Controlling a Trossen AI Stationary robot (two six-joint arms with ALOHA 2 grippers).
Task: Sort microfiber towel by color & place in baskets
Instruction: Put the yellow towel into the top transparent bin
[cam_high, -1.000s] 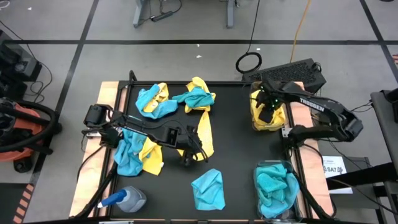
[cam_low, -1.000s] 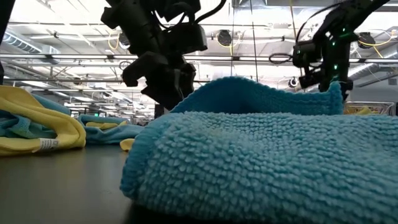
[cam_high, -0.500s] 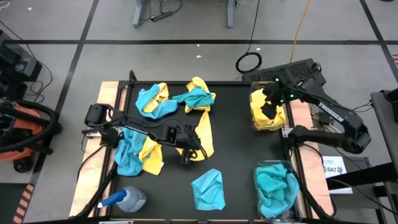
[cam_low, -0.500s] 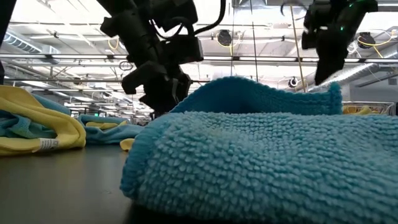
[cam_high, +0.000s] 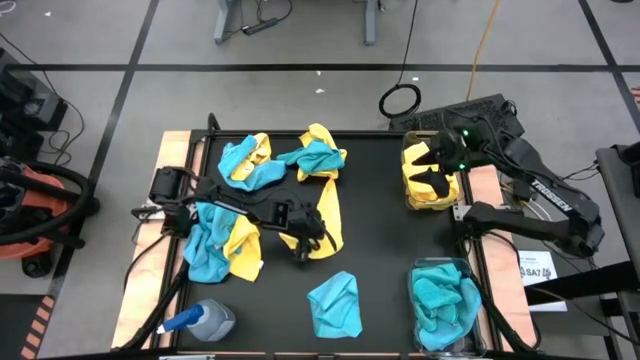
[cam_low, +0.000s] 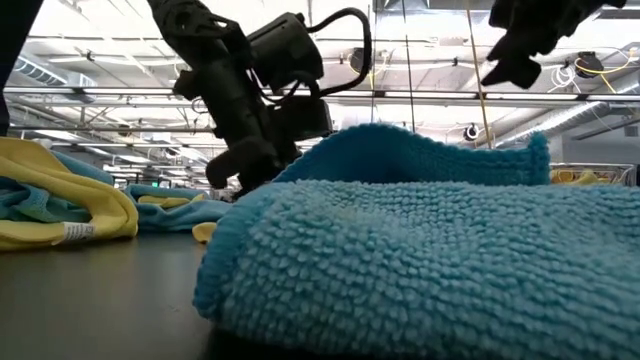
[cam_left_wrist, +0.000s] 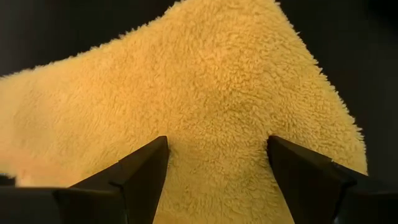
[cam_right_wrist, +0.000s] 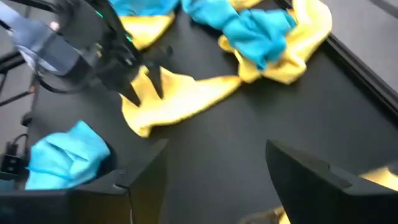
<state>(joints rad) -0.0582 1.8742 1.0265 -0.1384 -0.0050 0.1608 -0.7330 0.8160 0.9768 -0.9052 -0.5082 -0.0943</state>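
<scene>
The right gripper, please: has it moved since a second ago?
Yes. The right gripper has lifted off the yellow towels in the far basket and turned toward the table centre.

Yellow towel (cam_left_wrist: 205, 93): runs off the left wrist view's edge, behind the fingers.
Teal towel (cam_low: 430, 250): fills the low view, blocks the table behind it.
Right gripper (cam_low: 520, 40): cut off above that teal towel.

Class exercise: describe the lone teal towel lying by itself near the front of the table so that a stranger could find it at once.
Start at the black table and go to its front edge, between the spray bottle and the basket of teal cloths. There lies the teal towel, crumpled. Unlike the other loose towels, it touches no yellow cloth and lies quite alone.
</scene>
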